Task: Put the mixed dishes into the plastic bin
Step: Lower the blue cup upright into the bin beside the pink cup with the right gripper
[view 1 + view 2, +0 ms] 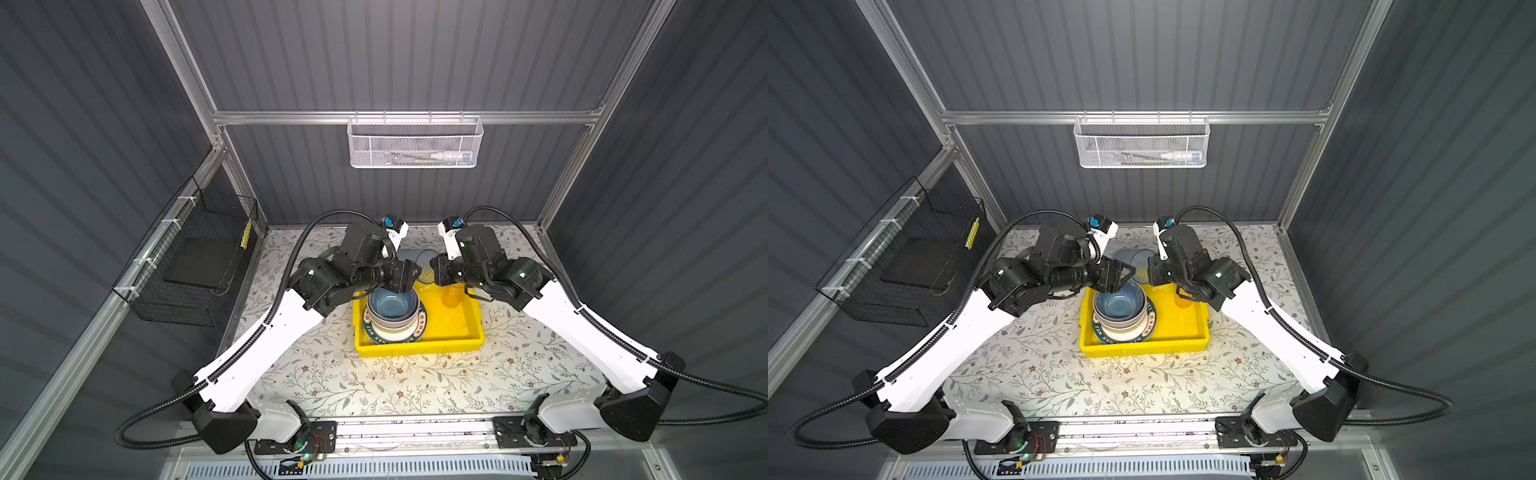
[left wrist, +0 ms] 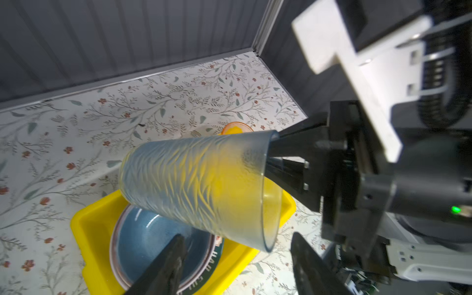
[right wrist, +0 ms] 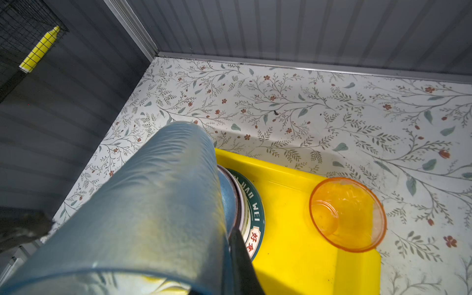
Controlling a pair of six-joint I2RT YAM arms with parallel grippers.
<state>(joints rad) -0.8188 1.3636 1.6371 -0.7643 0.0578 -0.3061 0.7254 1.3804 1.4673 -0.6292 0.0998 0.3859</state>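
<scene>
Reaching inward, both arms meet over the yellow bin [image 1: 419, 347]; we note the right gripper [image 2: 274, 153] pinching the tilted blue tumbler [image 2: 194, 178] by its rim, the left gripper [image 2: 237, 244] spread wide just beside it

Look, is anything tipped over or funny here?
Yes: the blue translucent ribbed tumbler hangs sideways in the air, pinched at its rim by the right gripper, not yet set down in the yellow rectangular plastic bin.

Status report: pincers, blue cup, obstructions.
Left pincer open. Right pincer shut on blue cup, over yellow bin far edge. Bowl stack, orange cup inside, bare floor between.
</scene>
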